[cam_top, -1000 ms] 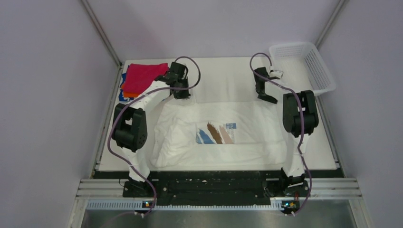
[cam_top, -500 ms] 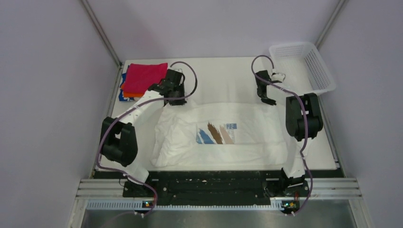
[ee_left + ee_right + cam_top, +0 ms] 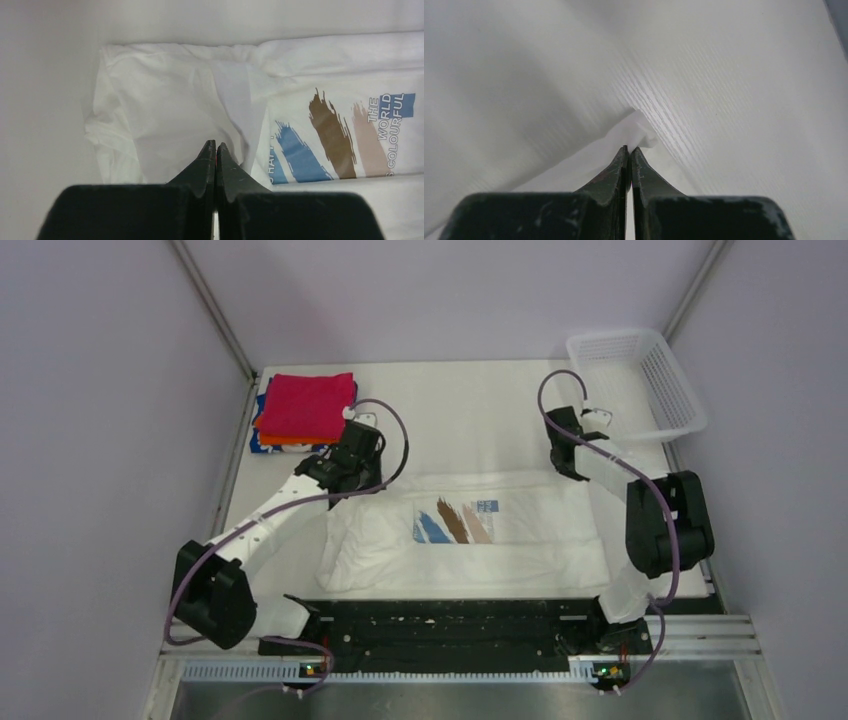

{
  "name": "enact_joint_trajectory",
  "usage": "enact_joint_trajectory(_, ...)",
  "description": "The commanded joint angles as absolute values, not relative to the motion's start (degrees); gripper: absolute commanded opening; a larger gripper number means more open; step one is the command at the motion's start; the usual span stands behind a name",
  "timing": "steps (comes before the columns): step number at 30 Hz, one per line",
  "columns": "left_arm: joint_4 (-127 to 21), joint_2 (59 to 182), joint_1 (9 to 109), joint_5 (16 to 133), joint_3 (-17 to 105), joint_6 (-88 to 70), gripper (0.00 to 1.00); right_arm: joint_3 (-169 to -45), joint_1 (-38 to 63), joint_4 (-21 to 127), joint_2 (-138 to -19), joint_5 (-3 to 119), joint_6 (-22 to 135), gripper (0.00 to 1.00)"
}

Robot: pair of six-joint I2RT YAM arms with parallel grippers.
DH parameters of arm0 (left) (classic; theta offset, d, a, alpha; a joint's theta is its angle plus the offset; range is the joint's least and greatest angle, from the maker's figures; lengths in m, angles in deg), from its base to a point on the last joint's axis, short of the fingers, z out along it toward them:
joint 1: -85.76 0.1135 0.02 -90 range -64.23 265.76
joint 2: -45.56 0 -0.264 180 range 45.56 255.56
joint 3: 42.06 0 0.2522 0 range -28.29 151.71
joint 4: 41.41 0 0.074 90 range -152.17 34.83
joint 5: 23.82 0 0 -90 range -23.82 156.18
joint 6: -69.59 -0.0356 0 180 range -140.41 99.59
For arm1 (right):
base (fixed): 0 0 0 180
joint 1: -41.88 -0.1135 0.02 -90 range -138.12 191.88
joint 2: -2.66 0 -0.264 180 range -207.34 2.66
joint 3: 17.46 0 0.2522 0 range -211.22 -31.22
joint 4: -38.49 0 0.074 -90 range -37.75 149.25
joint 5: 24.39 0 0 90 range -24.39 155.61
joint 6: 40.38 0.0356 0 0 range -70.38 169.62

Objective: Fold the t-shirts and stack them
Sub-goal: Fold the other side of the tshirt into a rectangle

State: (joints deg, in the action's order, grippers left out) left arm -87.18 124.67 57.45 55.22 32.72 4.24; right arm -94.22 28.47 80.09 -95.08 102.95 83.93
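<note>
A white t-shirt (image 3: 500,550) with blue and brown brush strokes on the chest lies flat across the table's near half. My right gripper (image 3: 573,472) is at its back right edge, shut on a small bunch of the white t-shirt (image 3: 636,129) that sticks out past the right gripper's (image 3: 629,148) tips. My left gripper (image 3: 358,480) hovers over the shirt's back left part. In the left wrist view the left gripper (image 3: 215,145) has its jaws pressed together, with no cloth showing between them, and the white t-shirt (image 3: 165,100) lies below. Folded t-shirts (image 3: 305,405) are stacked at the back left, magenta-red on top, orange and blue beneath.
A white mesh basket (image 3: 640,380) stands at the back right corner. Bare white table (image 3: 470,410) stretches between the stack and the basket. Grey walls close in the left, right and back sides.
The right gripper closed from open on the shirt's back right edge and rose. Both grippers moved toward the near side, and the shirt's back edge now lies nearer.
</note>
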Motion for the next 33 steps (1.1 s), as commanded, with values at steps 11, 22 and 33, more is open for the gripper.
enact_joint_trajectory(11,-89.82,107.64,54.63,51.03,22.47,10.42,0.0,-85.93,25.2,85.85,-78.19,103.43,88.99,0.03)
enact_joint_trajectory(22,-94.26,100.41,52.03,48.67,17.57,15.87,0.0,-80.22,24.65,89.58,-69.62,103.04,91.04,0.04)
enact_joint_trajectory(33,-96.5,97.69,50.46,54.56,9.53,22.78,0.0,-71.56,24.27,92.69,-66.49,98.89,93.55,0.2)
